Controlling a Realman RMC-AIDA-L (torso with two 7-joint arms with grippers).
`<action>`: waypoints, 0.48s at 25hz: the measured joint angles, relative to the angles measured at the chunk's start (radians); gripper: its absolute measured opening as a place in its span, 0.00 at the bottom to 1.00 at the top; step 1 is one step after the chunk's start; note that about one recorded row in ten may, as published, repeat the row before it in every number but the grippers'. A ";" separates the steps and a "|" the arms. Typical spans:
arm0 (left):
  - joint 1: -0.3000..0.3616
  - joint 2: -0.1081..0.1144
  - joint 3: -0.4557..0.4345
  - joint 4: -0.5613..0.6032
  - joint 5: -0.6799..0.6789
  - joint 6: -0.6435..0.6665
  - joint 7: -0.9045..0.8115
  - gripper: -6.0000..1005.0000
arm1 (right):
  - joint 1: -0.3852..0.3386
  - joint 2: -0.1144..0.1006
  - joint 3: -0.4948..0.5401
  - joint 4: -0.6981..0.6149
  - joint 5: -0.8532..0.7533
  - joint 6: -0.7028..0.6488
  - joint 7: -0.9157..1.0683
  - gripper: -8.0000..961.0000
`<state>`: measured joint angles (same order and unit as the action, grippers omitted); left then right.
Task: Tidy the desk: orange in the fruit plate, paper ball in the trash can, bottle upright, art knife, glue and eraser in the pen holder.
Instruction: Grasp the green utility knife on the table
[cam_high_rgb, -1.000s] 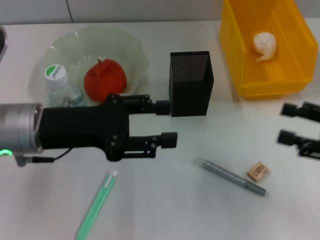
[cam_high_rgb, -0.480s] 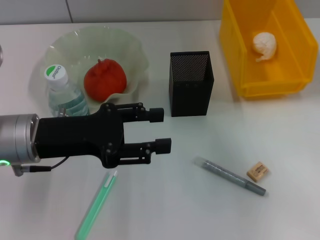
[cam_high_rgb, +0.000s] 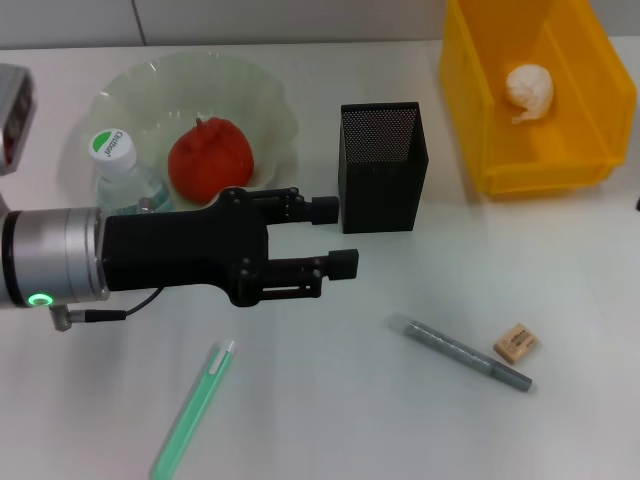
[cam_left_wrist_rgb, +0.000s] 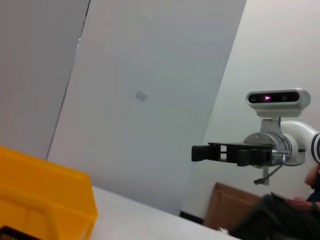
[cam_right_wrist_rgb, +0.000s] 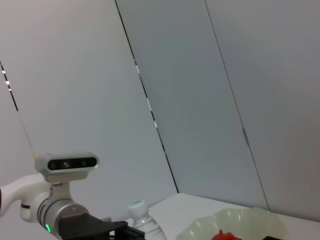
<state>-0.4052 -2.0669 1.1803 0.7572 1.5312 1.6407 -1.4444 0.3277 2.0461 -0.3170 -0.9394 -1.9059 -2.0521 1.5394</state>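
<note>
The orange (cam_high_rgb: 208, 155) lies in the pale-green fruit plate (cam_high_rgb: 255, 85). The bottle (cam_high_rgb: 125, 180) stands upright against the plate's front rim. In the yellow trash can (cam_high_rgb: 500, 160) rests the paper ball (cam_high_rgb: 528, 90). The black mesh pen holder (cam_high_rgb: 380, 170) stands mid-table. On the table lie the tan eraser (cam_high_rgb: 515, 342), a slim grey tool that looks like the glue, and a green stick that looks like the art knife. My left gripper (cam_high_rgb: 335, 237) hovers open and empty just left of the pen holder. My right gripper (cam_left_wrist_rgb: 194, 153) shows only far off in the left wrist view.
The white table (cam_high_rgb: 330, 400) extends around the loose items. The left arm's black body (cam_high_rgb: 170, 265) reaches in from the left, in front of the bottle. A second grey object (cam_high_rgb: 12, 120) shows at the left edge.
The right gripper left the head view past the right edge. The left gripper drew back toward me and left, then moved forward toward the pen holder, staying open.
</note>
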 joint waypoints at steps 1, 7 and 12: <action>-0.011 0.002 0.002 0.001 0.014 -0.001 -0.017 0.68 | 0.000 0.000 -0.004 0.020 0.000 0.010 -0.012 0.77; -0.008 0.002 -0.001 0.236 0.191 0.037 -0.327 0.68 | 0.002 0.002 -0.030 0.129 -0.007 0.087 -0.076 0.77; 0.039 0.000 0.001 0.434 0.242 0.080 -0.446 0.68 | 0.012 0.002 -0.037 0.151 -0.012 0.142 -0.112 0.77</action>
<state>-0.3659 -2.0668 1.1809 1.1914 1.7737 1.7206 -1.8906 0.3392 2.0484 -0.3536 -0.7882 -1.9176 -1.9105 1.4274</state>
